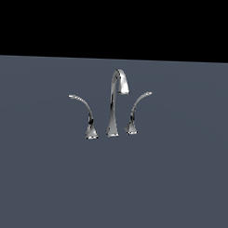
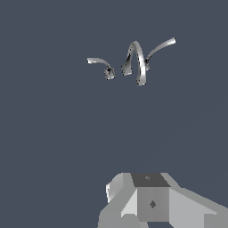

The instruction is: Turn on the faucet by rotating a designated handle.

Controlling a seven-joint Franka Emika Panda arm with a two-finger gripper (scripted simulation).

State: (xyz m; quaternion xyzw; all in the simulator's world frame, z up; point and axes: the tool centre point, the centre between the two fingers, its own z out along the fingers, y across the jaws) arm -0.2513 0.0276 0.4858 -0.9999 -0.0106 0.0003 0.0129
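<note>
So the arm hasn't gotten anywhere near the faucet (image 1: 115,104) yet. In the exterior view there's no robot at all, just the chrome three-piece set sitting on the flat grey surface (image 1: 178,192). The wrist view shows the blocky grey body of the gripper (image 2: 151,202) at the frame edge; the fingers themselves are in shot, but there's no telling how wide they're spread. It doesn't look like it's got hold of anything, since everything chrome is far off.

The designated handle (image 1: 83,111) is the longer lever, the one arching over to a nearly flat tip, on the exterior view's left of the tall gooseneck spout (image 1: 117,88). The shorter handle (image 1: 137,109) with the upswept tip sits on the spout's other side. From the gripper's side of things, the whole set is well ahead of it, with a lot of bare surface between, and the designated handle (image 2: 101,64) is the piece furthest off to one side.

Looks like this is the very start, the approach step. The next move probably calls for closing that gap and lining up beside the lever's tip, not the base, so a sideways push actually rotates it, while steering clear of the spout right next to it.
</note>
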